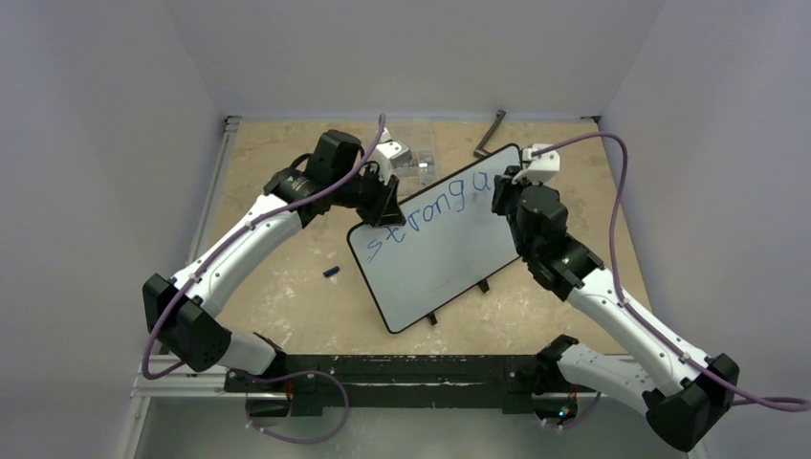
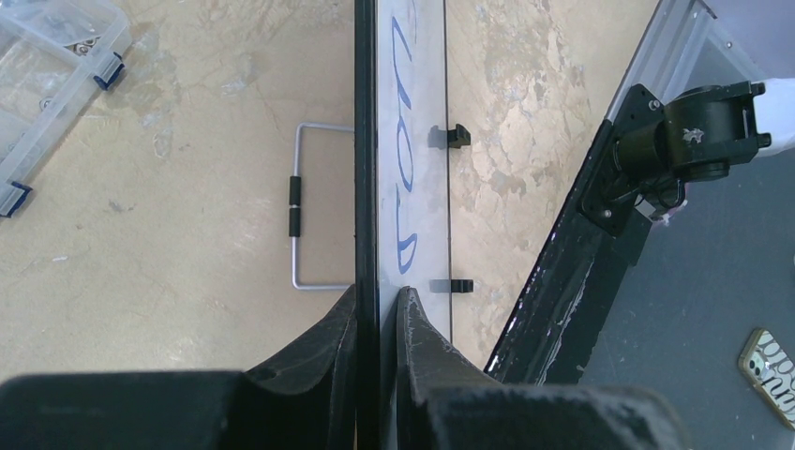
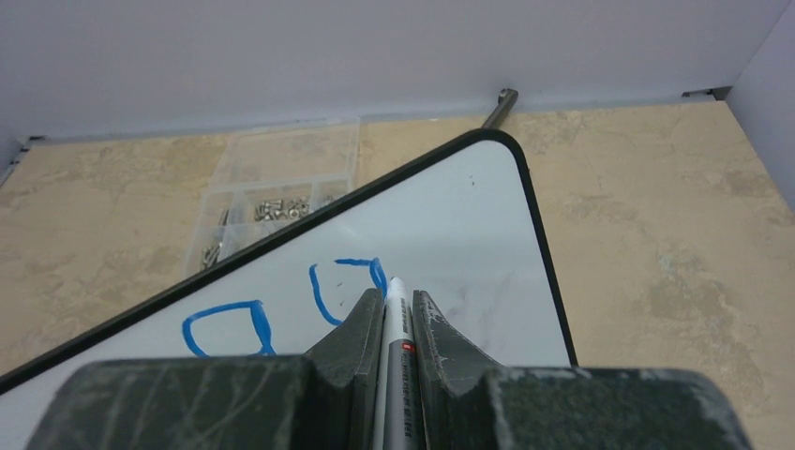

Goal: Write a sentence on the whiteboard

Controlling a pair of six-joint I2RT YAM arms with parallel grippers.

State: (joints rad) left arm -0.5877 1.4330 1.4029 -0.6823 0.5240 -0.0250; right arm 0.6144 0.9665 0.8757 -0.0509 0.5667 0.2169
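The whiteboard (image 1: 449, 263) stands tilted in the middle of the table, white with a thin black frame. Blue lettering of the sentence (image 1: 430, 212) runs along its upper part and reads "strong a". My left gripper (image 1: 386, 206) is shut on the board's far-left edge; in the left wrist view its fingers (image 2: 380, 302) pinch the black frame (image 2: 366, 141) edge-on, with blue strokes (image 2: 403, 178) beyond. My right gripper (image 1: 504, 191) is shut on a grey-white marker (image 3: 395, 323), whose tip rests on the whiteboard (image 3: 469, 216) at the right side of the last blue letter (image 3: 342, 281).
A clear parts box (image 1: 413, 153) lies at the back, near the board's top edge. A black hex key (image 1: 490, 136) rests at the back right. A small blue cap (image 1: 331, 273) sits on the table left of the board. Two black clips (image 1: 432, 317) mark the board's near edge.
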